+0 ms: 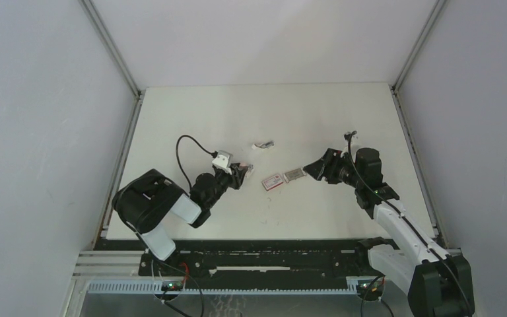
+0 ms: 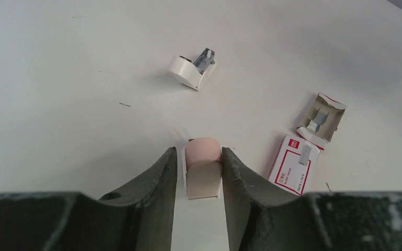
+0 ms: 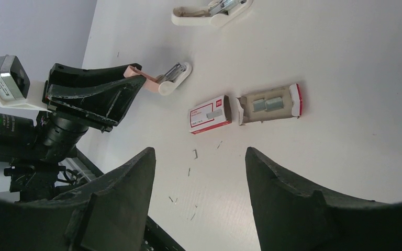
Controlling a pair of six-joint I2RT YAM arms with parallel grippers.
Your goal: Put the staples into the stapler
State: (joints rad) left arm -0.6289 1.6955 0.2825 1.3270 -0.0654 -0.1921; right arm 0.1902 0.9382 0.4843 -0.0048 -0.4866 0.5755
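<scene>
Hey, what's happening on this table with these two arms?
Two robot arms are working on loading a stapler. The left gripper has the end of a pink stapler between its fingers. The staples lie in their grey tray, out of the red-and-white box and beside it. The right gripper hovers open near them, holding nothing. A second stapler lies farther back.

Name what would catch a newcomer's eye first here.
A pink-and-white stapler sits between the jaws of the left gripper, left of the middle of the table. Right of it lie a red-and-white staple box and its pulled-out tray holding staples, with the open right gripper just beyond. A second stapler, hinged open, lies farther back.
</scene>
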